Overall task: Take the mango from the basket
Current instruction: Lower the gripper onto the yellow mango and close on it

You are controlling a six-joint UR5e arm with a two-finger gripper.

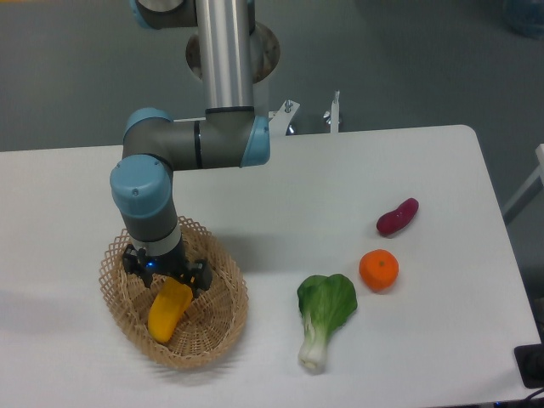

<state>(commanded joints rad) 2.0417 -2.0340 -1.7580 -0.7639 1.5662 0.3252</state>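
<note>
The yellow-orange mango (168, 313) lies in the light tan wicker basket (223, 316) at the front left of the table. My gripper (167, 277) points straight down into the basket, right over the mango's upper end. Its dark fingers (201, 276) stand on either side of that end, wider apart than the fruit, so the gripper looks open. The mango's top end is hidden under the gripper. The lower end rests on the basket floor.
A round orange (379, 269) sits on the white table to the right, with a purple sweet potato (397, 217) behind it and a green bok choy (323, 313) in front left of it. The table's front edge is near the basket.
</note>
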